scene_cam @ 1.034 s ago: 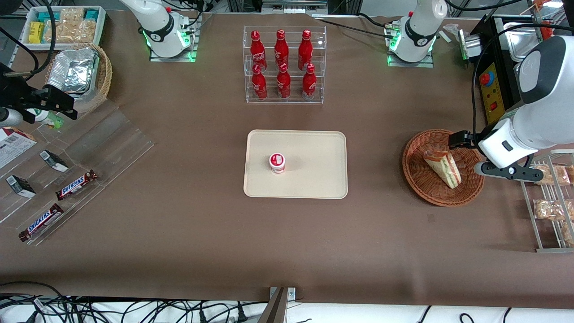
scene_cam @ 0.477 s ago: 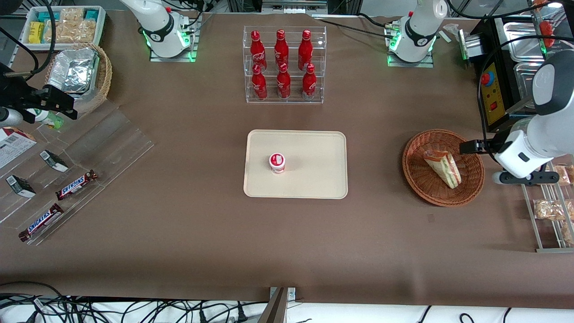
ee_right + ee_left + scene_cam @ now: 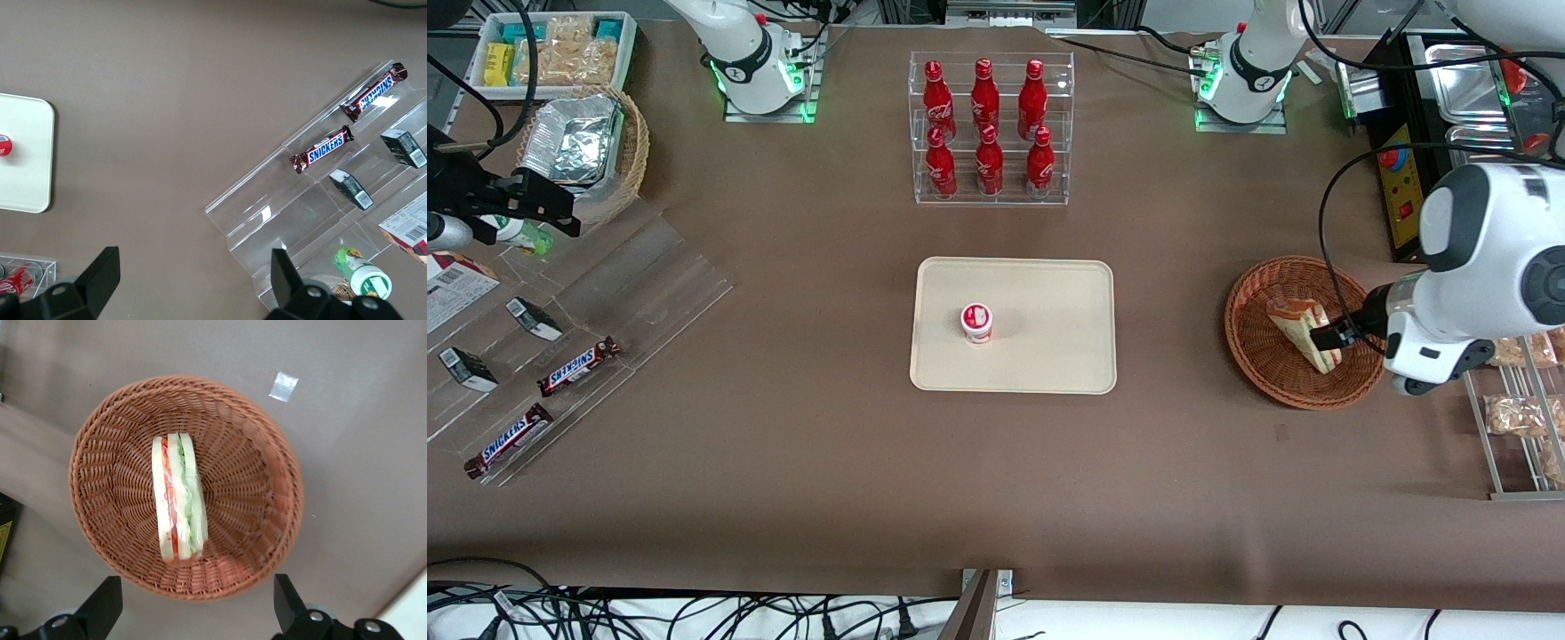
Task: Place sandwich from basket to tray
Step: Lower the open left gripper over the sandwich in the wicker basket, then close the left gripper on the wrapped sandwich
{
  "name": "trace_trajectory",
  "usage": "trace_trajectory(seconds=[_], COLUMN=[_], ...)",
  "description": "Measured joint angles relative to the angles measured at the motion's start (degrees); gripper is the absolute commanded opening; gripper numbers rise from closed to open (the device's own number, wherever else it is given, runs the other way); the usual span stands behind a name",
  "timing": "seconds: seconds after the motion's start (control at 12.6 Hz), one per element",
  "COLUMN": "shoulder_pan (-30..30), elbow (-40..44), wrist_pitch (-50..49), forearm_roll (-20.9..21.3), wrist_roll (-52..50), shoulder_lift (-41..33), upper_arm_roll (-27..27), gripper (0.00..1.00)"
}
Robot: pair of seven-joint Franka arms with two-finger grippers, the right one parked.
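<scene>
The end effector (image 3: 193,613) hangs above the basket (image 3: 1249,360), over the rim that lies toward the working arm's end of the table, its two black fingers (image 3: 100,608) spread wide apart with nothing between them. From the wrist camera the fingers straddle the basket's edge, and the sandwich (image 3: 178,496) lies in the middle of the weave, lying with its cut side up so that the red and green layers face up between the pale bread slices. It touches neither finger.

In the front view the sandwich (image 3: 1303,331) sits in the basket's middle, and one dark fingertip shows just beside its nearer corner (whether they touch there I cannot tell). The basket rests on the brown table (image 3: 783,462) well toward the working arm's end, about midway between the table's near and distant edges.

The tray (image 3: 1049,356) lies flat at the centre of the table, well apart from the basket, and a small red-and-white cup (image 3: 976,322) stands on it. Farther from the front camera than the tray, a clear rack of red bottles (image 3: 989,129) stands near the table's distant edge. A small scrap of clear tape (image 3: 284,387) lies on the table near the basket.
</scene>
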Motion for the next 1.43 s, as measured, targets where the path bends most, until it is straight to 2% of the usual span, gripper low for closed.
trace_trajectory(seconds=[0.16,0.48,0.72,0.95,1.19,1.27,1.43], shoulder_pan=[0.00,0.00,0.00,0.00,0.00,0.00,0.00], elbow=[-5.80,-15.69,-19.89,-20.80,-21.37,-21.38,-21.39], wrist_pitch=[6.65,16.32,19.97,20.62,21.07,21.13,21.22], forearm_roll=[2.00,3.16,8.69,9.46,9.47,9.47,9.47], wrist_roll=[-0.85,-2.91,-7.24,-9.09,-10.77,-10.93,-11.06], shoulder_lift=[-0.53,-1.74,-1.77,-1.78,-1.78,-1.78,-1.78], upper_arm_roll=[-0.02,-0.02,-0.05,-0.09,-0.10,-0.09,-0.10], gripper=[1.00,1.00,1.00,1.00,0.45,0.33,0.30])
